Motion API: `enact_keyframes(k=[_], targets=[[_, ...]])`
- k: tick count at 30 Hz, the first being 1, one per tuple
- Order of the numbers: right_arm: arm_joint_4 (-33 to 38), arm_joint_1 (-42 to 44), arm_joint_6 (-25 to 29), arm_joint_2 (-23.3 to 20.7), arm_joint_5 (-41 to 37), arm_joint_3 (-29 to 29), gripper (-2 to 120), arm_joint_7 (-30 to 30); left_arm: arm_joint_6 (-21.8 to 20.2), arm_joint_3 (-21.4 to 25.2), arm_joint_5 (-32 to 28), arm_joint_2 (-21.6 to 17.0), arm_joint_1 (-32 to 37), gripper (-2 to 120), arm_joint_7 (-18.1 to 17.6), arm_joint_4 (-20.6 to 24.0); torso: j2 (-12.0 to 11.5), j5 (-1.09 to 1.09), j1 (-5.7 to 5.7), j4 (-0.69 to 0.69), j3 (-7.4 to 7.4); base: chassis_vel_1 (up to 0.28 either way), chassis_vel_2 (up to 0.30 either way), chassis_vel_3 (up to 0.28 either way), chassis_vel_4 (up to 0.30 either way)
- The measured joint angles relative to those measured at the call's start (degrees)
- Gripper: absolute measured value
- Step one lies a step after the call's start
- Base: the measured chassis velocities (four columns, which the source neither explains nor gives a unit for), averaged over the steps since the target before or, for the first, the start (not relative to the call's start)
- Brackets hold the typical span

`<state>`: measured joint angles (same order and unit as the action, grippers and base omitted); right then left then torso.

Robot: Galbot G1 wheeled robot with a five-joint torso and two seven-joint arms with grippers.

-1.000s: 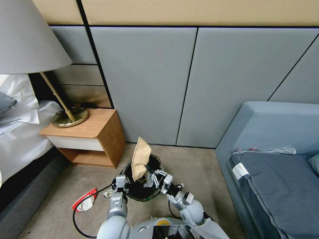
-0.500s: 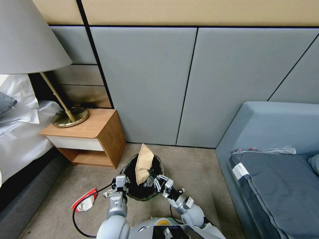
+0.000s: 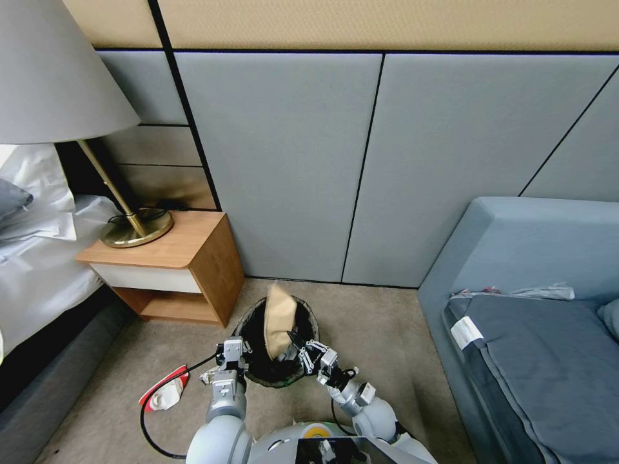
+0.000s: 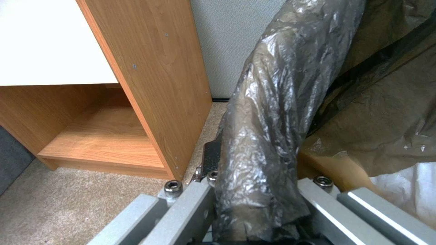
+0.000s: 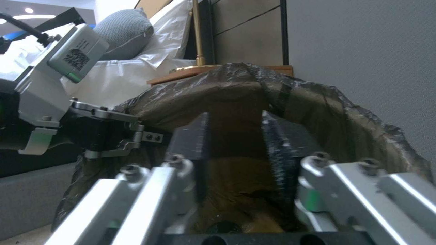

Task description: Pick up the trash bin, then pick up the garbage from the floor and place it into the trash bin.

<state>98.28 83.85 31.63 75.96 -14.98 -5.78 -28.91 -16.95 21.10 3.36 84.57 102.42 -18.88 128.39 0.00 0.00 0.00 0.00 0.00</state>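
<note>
Brown paper (image 3: pixel 280 319) lower in trash bin (image 3: pixel 308 369), its base hidden.

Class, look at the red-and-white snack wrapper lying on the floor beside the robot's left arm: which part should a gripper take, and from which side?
Grip the red-and-white snack wrapper by its raised crumpled edge, coming straight down from above. It lies nearly flat on the beige floor, so a side approach would likely slide under nothing. The black cable curls close beside it, so descend on the side away from that.
</note>
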Motion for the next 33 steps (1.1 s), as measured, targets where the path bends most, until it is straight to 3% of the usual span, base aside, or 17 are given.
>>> enact_keyframes(k=[3, 6, 10, 12, 17, 25, 29, 33], targets=[[0.2, 0.2, 0.0, -0.1, 0.2, 0.0, 44, 0.0, 0.0, 0.0, 0.0, 0.0, 0.1, 0, 0.0, 0.0, 0.0, 0.00, 0.00, 0.00, 0.00, 0.000, 0.000, 0.000, 0.000], [0.4, 0.4, 0.0, -0.4, 0.3, 0.0, 64, -0.1, 0.0, -0.1, 0.0, -0.1, 0.1, 0, 0.0, 0.0, 0.0, 0.00, 0.00, 0.00, 0.00, 0.000, 0.000, 0.000, 0.000], [0.5, 0.4, 0.0, -0.7, 0.5, 0.0, 70, -0.1, 0.0, -0.1, 0.0, -0.1, 0.0, 0, 0.0, 0.0, 0.0, 0.00, 0.00, 0.00, 0.00, 0.000, 0.000, 0.000, 0.000], [1.4, 0.6, -0.1, -1.1, 0.5, 0.0, 84, -0.1, 0.0, -0.2, 0.0, -0.1, 0.0, 0, 0.0, 0.2, 0.0, 0.00, 0.00, 0.00, 0.00, 0.000, 0.000, 0.000, 0.000], [2.6, 1.6, 0.1, -1.5, 1.3, -0.1, 99, -0.2, -0.1, -0.2, 0.0, -0.1, 0.0, 0, 0.0, 0.5, 0.0, 0.00, 0.00, 0.00, 0.00, 0.000, 0.000, 0.000, 0.000], [9.6, 4.2, 1.8, -1.3, 4.5, -1.2, 100, 3.9, -0.1, -0.1, 0.0, -0.1, 0.1, 0, 0.0, 0.5, 0.0, 0.00, 0.00, 0.00, 0.00, 0.000, 0.000, 0.000, 0.000], [19.8, 6.3, 2.0, 0.4, 9.3, -2.9, 100, 12.8, 0.0, 0.0, 0.0, -0.1, 0.2, 0, 0.0, 0.4, 0.0, 0.00, 0.00, 0.00, 0.00, 0.000, 0.000, 0.000, 0.000], [23.2, 7.1, 1.7, 1.2, 10.8, -4.0, 100, 16.1, 0.1, 0.0, 0.0, -0.1, 0.4, 0, 0.0, 0.4, 0.0, 0.00, 0.00, 0.01, 0.00, 0.000, 0.000, 0.000, 0.000]])
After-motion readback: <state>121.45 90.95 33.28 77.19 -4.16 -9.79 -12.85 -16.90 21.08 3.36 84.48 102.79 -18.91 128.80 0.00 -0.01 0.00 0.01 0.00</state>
